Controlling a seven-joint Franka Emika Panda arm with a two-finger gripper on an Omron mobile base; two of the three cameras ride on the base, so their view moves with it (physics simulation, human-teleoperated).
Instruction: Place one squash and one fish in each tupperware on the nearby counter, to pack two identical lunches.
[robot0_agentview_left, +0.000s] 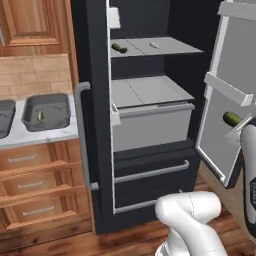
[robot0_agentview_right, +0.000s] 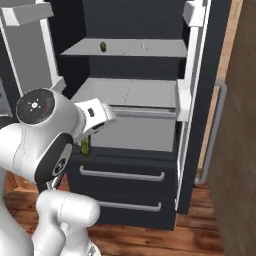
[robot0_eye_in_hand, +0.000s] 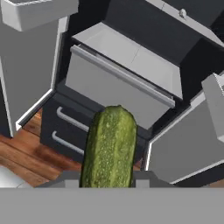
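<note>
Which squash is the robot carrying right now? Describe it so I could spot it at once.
Start at the open fridge. In front of its open door, the squash stands clamped between the gripper fingers. The other squash lies on the top fridge shelf.

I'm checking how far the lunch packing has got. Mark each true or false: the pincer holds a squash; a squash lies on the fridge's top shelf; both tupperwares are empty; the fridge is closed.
1. The pincer holds a squash. True.
2. A squash lies on the top shelf. True: a second squash lies at its left.
3. Both tupperwares are empty. False: the right tupperware on the counter already holds a green item; the other is cut off at the edge.
4. The fridge is closed. False: it stands open.
</note>
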